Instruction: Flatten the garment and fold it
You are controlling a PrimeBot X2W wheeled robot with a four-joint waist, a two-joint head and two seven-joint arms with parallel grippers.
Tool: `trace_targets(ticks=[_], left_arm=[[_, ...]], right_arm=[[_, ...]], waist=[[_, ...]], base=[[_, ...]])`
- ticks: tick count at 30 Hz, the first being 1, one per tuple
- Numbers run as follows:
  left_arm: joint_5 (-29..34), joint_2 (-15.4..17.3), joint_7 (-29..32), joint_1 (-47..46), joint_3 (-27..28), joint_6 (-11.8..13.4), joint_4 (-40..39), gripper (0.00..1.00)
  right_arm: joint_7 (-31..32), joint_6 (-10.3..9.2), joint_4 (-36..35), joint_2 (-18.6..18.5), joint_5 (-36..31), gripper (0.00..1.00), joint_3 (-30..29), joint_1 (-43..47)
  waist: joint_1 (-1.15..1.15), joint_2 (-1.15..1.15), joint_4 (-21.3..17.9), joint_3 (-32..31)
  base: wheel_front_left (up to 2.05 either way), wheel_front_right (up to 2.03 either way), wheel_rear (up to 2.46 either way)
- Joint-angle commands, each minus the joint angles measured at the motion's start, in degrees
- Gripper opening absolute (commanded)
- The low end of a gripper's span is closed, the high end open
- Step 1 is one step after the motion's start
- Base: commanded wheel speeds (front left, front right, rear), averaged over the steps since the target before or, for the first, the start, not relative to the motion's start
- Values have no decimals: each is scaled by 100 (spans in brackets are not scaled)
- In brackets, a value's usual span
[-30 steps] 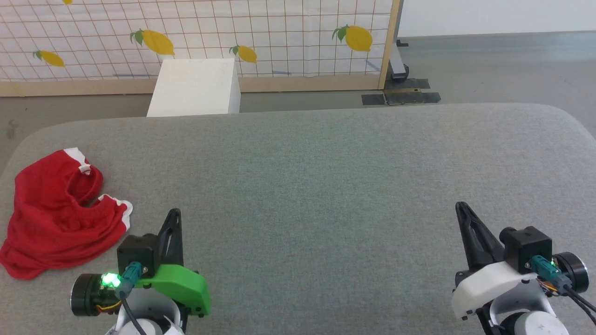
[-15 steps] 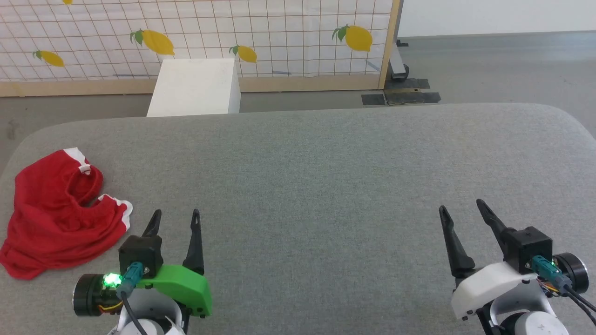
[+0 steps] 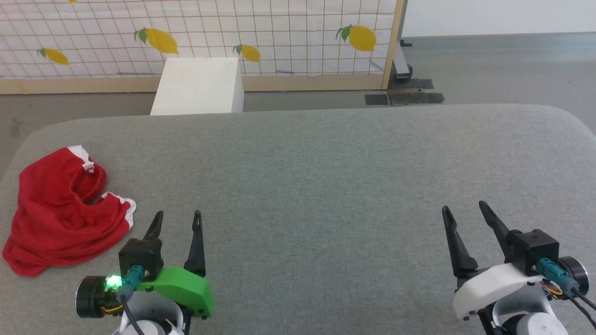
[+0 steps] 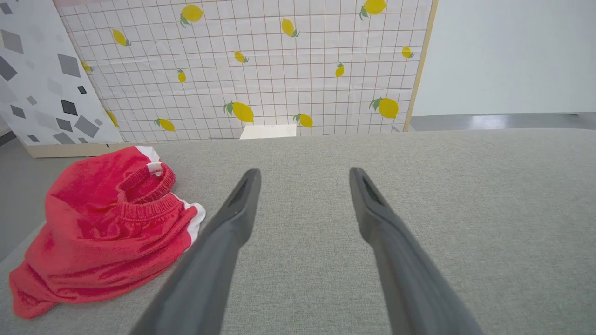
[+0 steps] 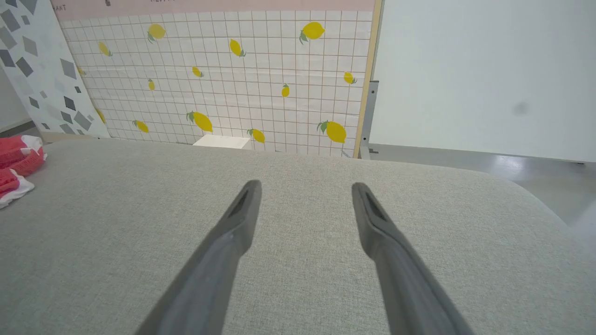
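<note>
A wide grey fabric-covered tabletop with rounded far corners spreads across most of the head view. Behind it, on a grey floor, stands a tall white grid-patterned screen printed with yellow lemons in a pale wooden frame. Its right post rests on dark flat foot plates. In the left wrist view a second white panel with scattered grey and black diamond shapes leans to the left of the lemon screen. A plain white box sits on the floor between the screen and the far edge of the tabletop.

The bright red thin-fabric shorts with white trim bands and a gathered elastic waistband lie crumpled in a heap at the tabletop's left end, close to its far-left corner. In the left wrist view the shorts show the waistband bunched on top, with white trim at the edge facing the fingers.

The left tool, on a green wrist housing, hovers well above the tabletop just right of the shorts without touching them, its two dark fingers spread apart and holding nothing. The right tool, on a white housing, is well away at the tabletop's near right, fingers likewise parted and empty over bare fabric.
</note>
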Motion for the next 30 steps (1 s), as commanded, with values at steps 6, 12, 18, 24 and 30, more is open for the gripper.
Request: trace_targets(ticks=[6,12,18,24,30], left_arm=[[-96,-6,-122,-6,14,38,73,100],[-151,-8,-192,4,21,49,118,100],[-198,-10,-262,10,32,59,155,100],[-254,-11,-333,16,32,66,200,100],[-304,-13,-403,39,33,79,243,100]], right_arm=[[-134,-2,88,2,155,100,-26,43],[-205,-2,148,2,252,100,-38,56],[-275,-3,208,2,340,100,-49,71],[-346,-3,277,2,439,100,-54,77],[-417,-3,349,3,542,100,-41,86]], waist=[[0,0,107,4],[0,0,246,-1],[0,0,425,2],[0,0,626,5],[0,0,817,7]], base=[[0,0,0],[0,0,0],[0,0,0],[0,0,0],[0,0,0]])
